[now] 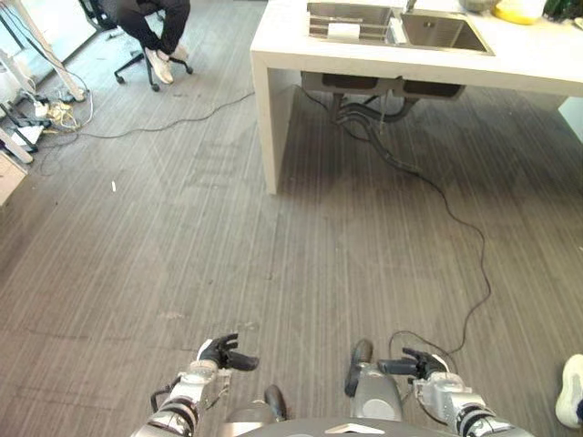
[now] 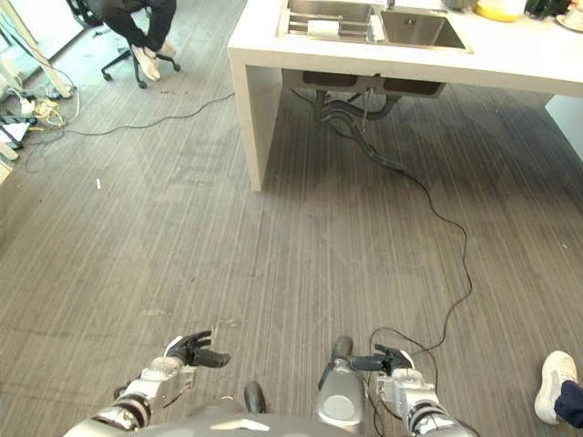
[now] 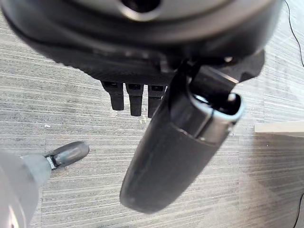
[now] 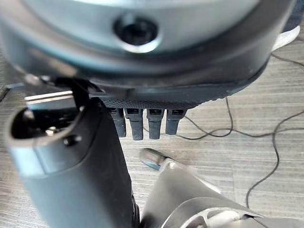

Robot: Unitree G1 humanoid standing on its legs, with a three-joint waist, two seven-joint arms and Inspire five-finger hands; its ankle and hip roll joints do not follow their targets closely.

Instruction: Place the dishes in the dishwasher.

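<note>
Your dishes are hard to make out from here: something pale lies in the left basin of the steel double sink (image 1: 398, 25), too small to identify, and a yellow object (image 1: 519, 11) sits at the far edge of the table (image 1: 364, 60). That table is a thick white slab on a broad white leg, smooth and square-edged, with grey pipes (image 1: 364, 107) hanging beneath the basins. It stands well apart from both of your hands, across a wide stretch of grey, finely ribbed floor (image 1: 182, 246). A thin black cable (image 1: 455, 218) snakes from under the table across that floor. Your left hand (image 1: 225, 353) hangs low near the bottom of the head views, fingers loosely extended and holding nothing; its wrist view shows the short dark fingers (image 3: 135, 99) in a straight row above bare floor. Your right hand (image 1: 410, 366) hangs beside it in the same relaxed, empty state, thumb standing out. At the far left a person (image 1: 150, 23) sits on a wheeled office chair (image 1: 150, 62), and a white shoe (image 1: 570, 391) shows at the right edge.
</note>
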